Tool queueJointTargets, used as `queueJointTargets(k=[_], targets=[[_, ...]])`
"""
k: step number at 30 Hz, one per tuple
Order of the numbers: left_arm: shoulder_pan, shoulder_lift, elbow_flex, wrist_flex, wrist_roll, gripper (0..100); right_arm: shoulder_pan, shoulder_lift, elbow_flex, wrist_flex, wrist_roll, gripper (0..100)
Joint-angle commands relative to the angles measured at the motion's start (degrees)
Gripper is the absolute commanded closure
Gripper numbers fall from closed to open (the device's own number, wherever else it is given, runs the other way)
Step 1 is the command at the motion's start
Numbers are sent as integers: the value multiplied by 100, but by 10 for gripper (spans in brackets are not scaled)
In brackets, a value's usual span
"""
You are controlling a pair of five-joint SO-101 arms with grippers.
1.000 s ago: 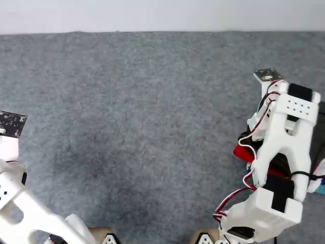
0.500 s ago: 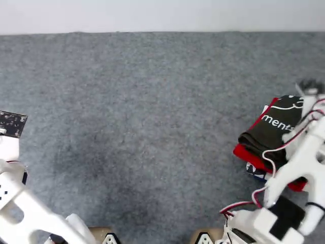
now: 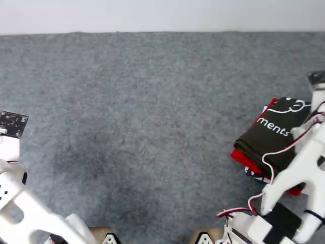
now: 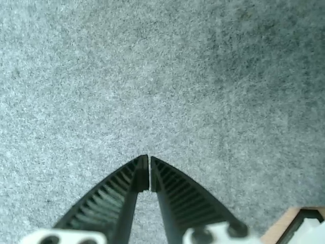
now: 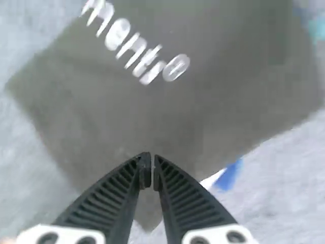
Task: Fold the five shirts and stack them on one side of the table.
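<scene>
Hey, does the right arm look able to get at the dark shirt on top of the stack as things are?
Probably yes. The right gripper hangs over the dark shirt, with nothing between them. It is shut, so it would need to open first.

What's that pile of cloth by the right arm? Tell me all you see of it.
A stack of folded shirts lies on the grey table, at its right edge. The top shirt is dark olive with white print; a red one and a blue-and-white edge peek out beneath. The shut right gripper hangs over it.
</scene>
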Motion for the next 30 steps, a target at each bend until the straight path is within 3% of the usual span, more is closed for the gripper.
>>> queueJointTargets(k=[1, 6, 9, 20, 26, 30], targets=[[35, -132, -57, -88, -53, 986, 66, -110, -70, -1077, 53, 989], [35, -132, -57, -88, -53, 986, 189, 734, 1090, -2853, 62, 989], [35, -132, -40, -88, -53, 986, 286, 1200, 1459, -3407, 62, 989], [44, -141, -338, -88, 53, 986, -75, -681, 1248, -2211, 26, 989], [659, -141, -593, -18, 976, 985, -409, -1490, 1257, -1499, 18, 989], [1240, -141, -778, -53, 2708, 985, -673, -1701, 1266, -901, 18, 989]])
